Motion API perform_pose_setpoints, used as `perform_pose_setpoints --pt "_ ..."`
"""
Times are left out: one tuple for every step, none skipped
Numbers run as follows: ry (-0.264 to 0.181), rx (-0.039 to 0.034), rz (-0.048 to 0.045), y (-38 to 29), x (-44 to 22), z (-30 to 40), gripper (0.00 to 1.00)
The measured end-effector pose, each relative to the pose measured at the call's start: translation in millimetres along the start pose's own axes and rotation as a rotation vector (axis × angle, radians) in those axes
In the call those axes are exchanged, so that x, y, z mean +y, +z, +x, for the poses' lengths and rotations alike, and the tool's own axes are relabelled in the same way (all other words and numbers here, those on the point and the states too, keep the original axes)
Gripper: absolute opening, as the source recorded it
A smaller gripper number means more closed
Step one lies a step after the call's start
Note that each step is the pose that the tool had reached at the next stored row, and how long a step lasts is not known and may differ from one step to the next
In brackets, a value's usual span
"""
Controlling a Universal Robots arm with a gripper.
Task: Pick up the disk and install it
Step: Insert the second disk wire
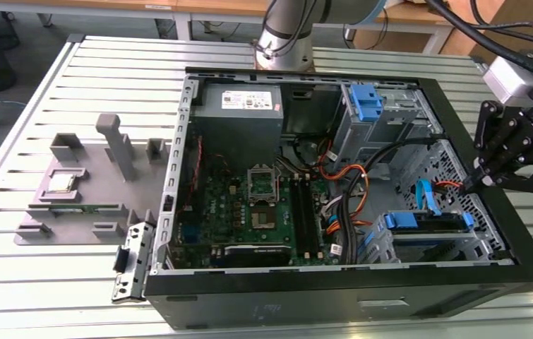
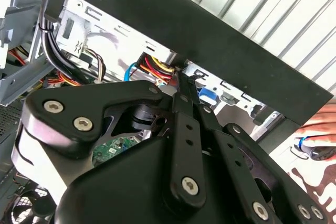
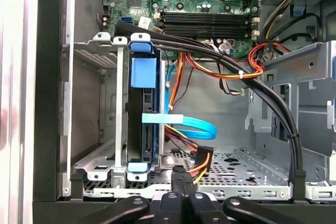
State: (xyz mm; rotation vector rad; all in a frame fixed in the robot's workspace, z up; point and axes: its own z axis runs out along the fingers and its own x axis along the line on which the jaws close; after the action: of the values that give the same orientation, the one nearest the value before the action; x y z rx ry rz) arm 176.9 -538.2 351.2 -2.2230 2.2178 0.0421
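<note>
The disk (image 1: 426, 222) was sitting in the drive cage (image 1: 488, 239) toward the exterior view's right, low in frame (blue carrier showing). Gripper (image 1: 480, 186) hung by the case (image 1: 520, 240) wall, fingers pinched together, empty.

The disk (image 1: 426, 223) wears a bright blue frame, four o'clock from the green motherboard (image 1: 247, 205); black case (image 1: 294, 305), orange cables (image 3: 220, 75).

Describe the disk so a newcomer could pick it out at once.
Find the open case on the slatted table. In its corner near the hand, at the exterior view's right, the disk stands on edge in a metal cage. Its blue carrier around a dark drive sets it apart from the bare blue latch and the grey box with a sticker.
</note>
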Motion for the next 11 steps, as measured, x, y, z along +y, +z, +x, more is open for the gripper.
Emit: perform_pose_setpoints --pt "0.000 -0.0001 -0.0004 0.0 -0.6 0.3 0.10" --pt "0.000 -0.0001 -0.0009 -0.1 -1.4 0.9 0.10" --pt "0.001 -0.0001 -0.0016 -0.2 -2.2 1.5 0.10" --pt "0.001 -0.0002 -0.0022 -0.2 -3.1 2.1 0.10" --pt "0.001 -0.0003 -0.0029 -0.2 -3.9 2.8 0.10" --pt "0.001 -0.0005 -0.0033 -0.2 -4.5 3.1 0.10" --pt "0.001 -0.0009 -0.0033 -0.2 -4.4 3.1 0.10" --pt "0.001 -0.0010 -0.0033 -0.2 -4.5 3.1 0.10" --pt "0.001 -0.0011 -0.0034 -0.2 -4.5 3.1 0.10" --pt "0.001 -0.0013 -0.0034 -0.1 -4.5 3.1 0.10" --pt "0.001 -0.0014 -0.0034 -0.2 -4.5 3.1 0.10"
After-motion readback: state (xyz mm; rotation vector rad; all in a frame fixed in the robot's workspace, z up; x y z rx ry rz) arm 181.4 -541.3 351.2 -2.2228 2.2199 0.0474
